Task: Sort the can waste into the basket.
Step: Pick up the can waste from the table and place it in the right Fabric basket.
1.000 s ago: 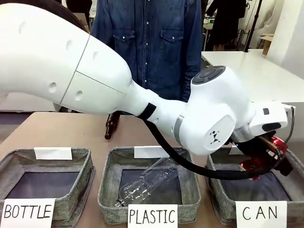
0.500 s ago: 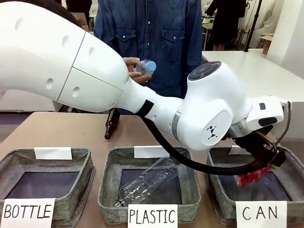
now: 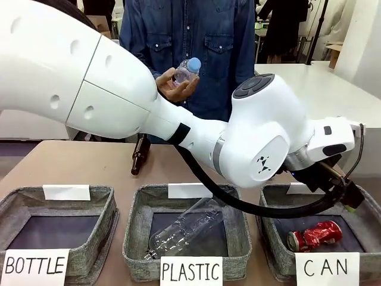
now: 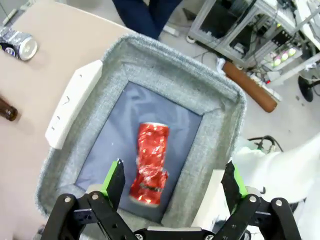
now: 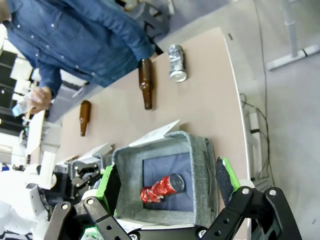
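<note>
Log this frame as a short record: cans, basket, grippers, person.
red can: lying on its side inside the CAN basket
dark can: on the table, outside the basket, not yet sorted
left gripper: open, above the red can, not touching it
right gripper: open, empty, pointed at the basket
person's hand: holding a clear plastic bottle with a blue cap

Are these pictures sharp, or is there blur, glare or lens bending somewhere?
Front view: sharp, the red can shows no motion blur. Left wrist view: the can's crumpled skin glints; the basket rim looks bowed. Right wrist view: rolled sideways, sharp.
</note>
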You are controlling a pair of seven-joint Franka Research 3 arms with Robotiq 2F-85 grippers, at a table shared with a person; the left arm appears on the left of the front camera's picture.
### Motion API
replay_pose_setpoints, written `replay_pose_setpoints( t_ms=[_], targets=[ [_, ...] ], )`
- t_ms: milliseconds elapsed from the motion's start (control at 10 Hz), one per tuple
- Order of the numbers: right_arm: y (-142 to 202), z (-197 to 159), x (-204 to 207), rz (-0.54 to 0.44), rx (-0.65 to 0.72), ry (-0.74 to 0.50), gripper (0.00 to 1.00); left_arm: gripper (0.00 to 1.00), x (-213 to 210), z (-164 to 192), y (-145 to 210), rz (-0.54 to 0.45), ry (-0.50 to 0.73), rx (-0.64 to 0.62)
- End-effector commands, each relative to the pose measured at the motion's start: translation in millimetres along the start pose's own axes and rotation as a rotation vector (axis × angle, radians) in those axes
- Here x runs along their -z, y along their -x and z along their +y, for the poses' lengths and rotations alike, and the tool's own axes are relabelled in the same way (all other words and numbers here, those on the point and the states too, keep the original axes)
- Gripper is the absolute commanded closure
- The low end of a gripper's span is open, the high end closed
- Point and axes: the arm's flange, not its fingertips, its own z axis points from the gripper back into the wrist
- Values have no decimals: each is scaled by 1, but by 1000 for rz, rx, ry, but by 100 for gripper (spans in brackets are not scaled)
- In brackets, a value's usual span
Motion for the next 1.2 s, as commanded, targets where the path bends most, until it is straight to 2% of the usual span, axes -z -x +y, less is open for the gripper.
replay_pose_setpoints(
  t_ms=[0,100,200,300,400,500,600,700,800,900,1000,1100],
  targets=[
    [-2,2,-1,7,-4,4,0,0,-47,-6,31,167,-8,-23],
    [0,0,0,0,0,0,0,0,-100,-11,58,242,-23,-36],
    [-2,7,10,27,-18,51,0,0,-149,-12,83,268,-86,-101],
    [-4,23,22,46,-69,54,0,0,-191,-9,109,332,-128,-161],
    [-6,43,36,71,-136,77,0,0,-234,6,127,335,-225,-312],
    [-4,70,52,107,-213,71,0,0,-290,31,145,262,-279,-522],
    [2,95,63,137,-276,40,0,0,-338,61,166,176,-406,-725],
    [10,123,74,180,-308,-43,0,0,-380,83,197,85,-437,-906],
    [19,151,87,231,-300,-152,0,0,-417,101,236,43,-442,-1065],
    [31,179,101,299,-237,-258,0,0,-452,119,278,-9,-424,-1227],
    [44,206,115,402,-138,-374,0,0,-490,138,328,-119,-370,-1434],
    [50,223,125,484,9,-462,0,0,-519,150,366,-382,-190,-1528]
  ],
)
